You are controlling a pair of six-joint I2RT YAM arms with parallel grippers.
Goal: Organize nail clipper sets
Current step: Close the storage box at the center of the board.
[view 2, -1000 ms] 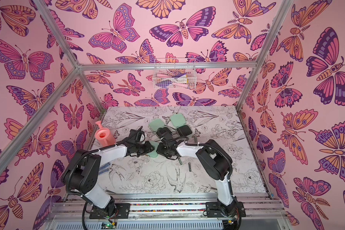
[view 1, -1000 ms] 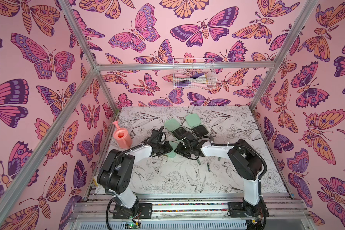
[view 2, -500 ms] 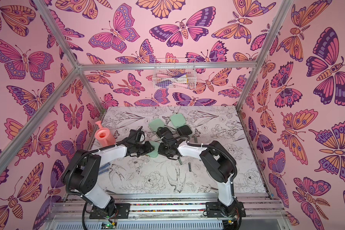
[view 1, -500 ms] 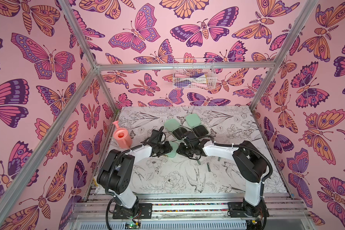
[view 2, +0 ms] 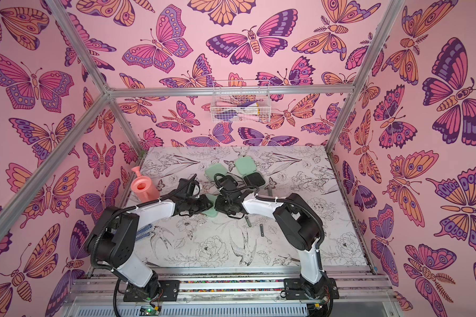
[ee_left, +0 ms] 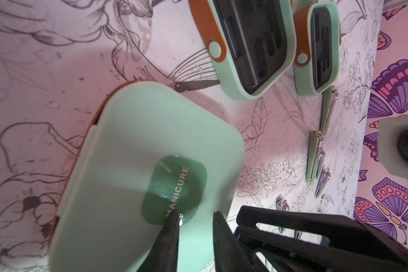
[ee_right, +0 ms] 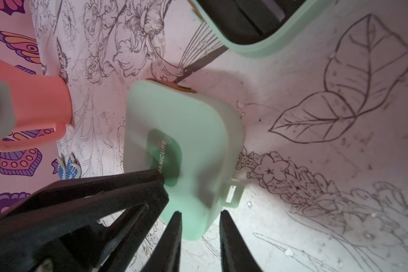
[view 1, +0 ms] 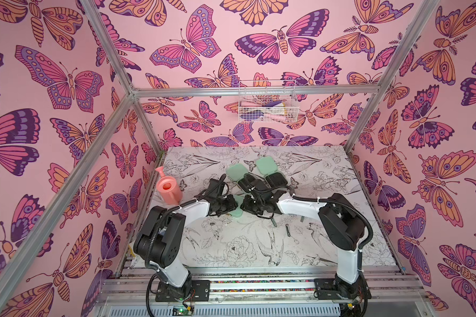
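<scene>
Left arm: we see the left arm (view 1: 194, 208) stretch its white forearm low and inward from a raised black elbow.
Right arm: the right arm (view 1: 300, 207) mirrors it, so the two wrists face each other at mid-bench.
Left pincer: the left pincer (ee_left: 196, 213) has its fingers together but for a narrow slot, with one tip on the lid mark (ee_left: 174, 188).
Right pincer: the right pincer (ee_right: 200, 213) has its fingers apart astride the case's near corner. We cannot tell whether they touch it.
Closed case: the closed case (ee_right: 193, 117) lies between both pincers. It is a smooth mint rounded square, its glossy dark green mark reads MANICURE, and a small loop (ee_right: 232, 193) sits at its edge.
Open cases: two open cases (view 1: 276, 179) lie just behind it, black and slotted inside, each with an orange strap (ee_left: 207, 30).
Clippers: the clippers (view 1: 287, 230) are slim, shiny metal, loose near the right forearm.
Bench: the bench (view 1: 231, 255) is white with black line-drawn flowers.
</scene>
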